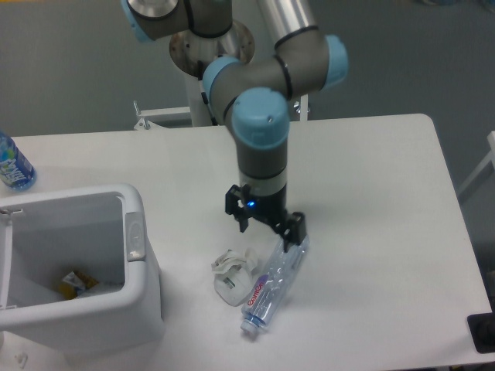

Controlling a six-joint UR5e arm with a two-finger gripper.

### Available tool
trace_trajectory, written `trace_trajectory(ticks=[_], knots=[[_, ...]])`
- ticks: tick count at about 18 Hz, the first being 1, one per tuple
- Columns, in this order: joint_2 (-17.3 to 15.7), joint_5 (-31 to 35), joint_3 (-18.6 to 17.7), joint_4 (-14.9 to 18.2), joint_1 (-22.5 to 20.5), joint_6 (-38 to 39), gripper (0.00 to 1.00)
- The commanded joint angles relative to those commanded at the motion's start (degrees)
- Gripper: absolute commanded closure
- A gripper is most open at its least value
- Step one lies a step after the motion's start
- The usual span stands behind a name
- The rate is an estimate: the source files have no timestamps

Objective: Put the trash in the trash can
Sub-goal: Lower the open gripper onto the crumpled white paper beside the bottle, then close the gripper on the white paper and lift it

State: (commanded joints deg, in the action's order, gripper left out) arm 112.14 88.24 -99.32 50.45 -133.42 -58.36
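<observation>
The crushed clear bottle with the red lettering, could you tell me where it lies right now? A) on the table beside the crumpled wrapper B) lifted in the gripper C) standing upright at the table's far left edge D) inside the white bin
A: the crushed bottle lies flat on the table, right of the crumpled wrapper, with the open gripper above its upper end and the bin off to the left.

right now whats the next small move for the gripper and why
Probably move left and down to the crumpled white wrapper. The open two-finger gripper hangs just over the bottle's upper end, one finger near it. The bottle and the small crumpled white wrapper lie on the table, outside the large white rectangular plastic bin.
</observation>
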Motion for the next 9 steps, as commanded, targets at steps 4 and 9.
trace_trajectory(ticks=[4,9], knots=[[3.43,0.09,-0.79,-5.43,2.03,0.53,0.0],[5.81,0.26,-0.88,-7.03,3.78,1.05,0.0]])
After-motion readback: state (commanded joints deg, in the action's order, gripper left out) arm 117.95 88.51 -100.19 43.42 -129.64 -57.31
